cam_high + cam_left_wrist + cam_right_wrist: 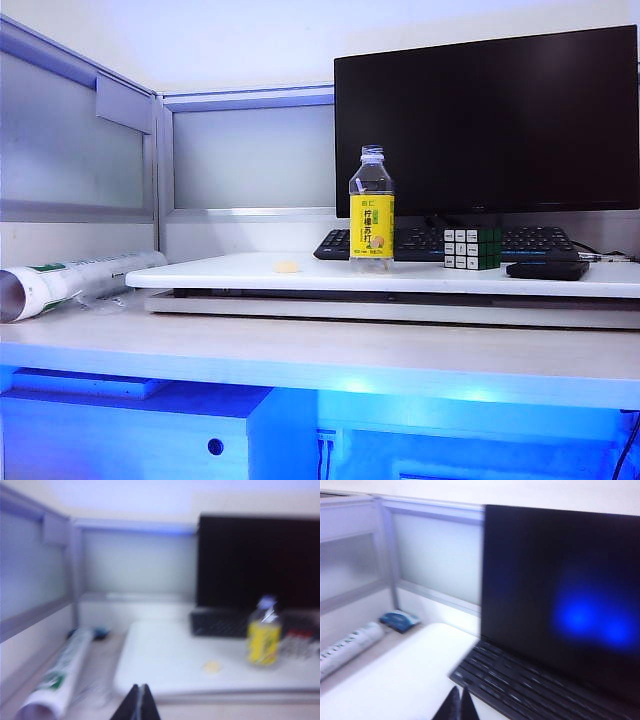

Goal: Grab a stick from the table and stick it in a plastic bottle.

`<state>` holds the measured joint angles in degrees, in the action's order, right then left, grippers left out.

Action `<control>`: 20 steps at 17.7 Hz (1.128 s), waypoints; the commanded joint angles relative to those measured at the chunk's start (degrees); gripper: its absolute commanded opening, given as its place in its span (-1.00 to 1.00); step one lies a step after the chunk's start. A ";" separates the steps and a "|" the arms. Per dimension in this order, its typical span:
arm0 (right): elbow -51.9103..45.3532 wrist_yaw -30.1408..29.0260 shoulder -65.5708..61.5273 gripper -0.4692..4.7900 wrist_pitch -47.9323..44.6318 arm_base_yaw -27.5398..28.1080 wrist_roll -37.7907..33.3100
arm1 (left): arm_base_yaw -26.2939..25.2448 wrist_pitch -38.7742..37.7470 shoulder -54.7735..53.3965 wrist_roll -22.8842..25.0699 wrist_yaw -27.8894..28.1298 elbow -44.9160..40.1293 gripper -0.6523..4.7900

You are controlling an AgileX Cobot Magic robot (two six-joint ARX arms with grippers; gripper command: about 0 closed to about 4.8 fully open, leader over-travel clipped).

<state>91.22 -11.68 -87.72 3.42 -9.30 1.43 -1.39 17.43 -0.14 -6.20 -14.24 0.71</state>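
Left gripper [138, 700]: fingers pressing together, hovering short of the table [165, 660]; plastic bottle [263, 635] standing well beyond.
Right gripper [455, 703]: fingers pressing together, keyboard [520, 685] lying just ahead.

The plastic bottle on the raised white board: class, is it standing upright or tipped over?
Upright: the plastic bottle stands on its base on the raised white board, cap uppermost.

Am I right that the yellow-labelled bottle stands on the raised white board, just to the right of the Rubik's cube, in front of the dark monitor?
Not quite. The plastic bottle stands on the raised board of the table in front of the monitor, but to the left of the Rubik's cube, not the right. The exterior view shows this.
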 commanded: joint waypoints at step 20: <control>-74.44 10.47 63.21 -0.83 -6.95 7.26 -8.13 | -0.04 -17.38 -0.04 5.73 9.01 -0.02 -0.78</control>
<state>18.04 -1.30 -25.76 -2.87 -2.00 -5.32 -1.39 1.19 -0.14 -0.84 -5.17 0.64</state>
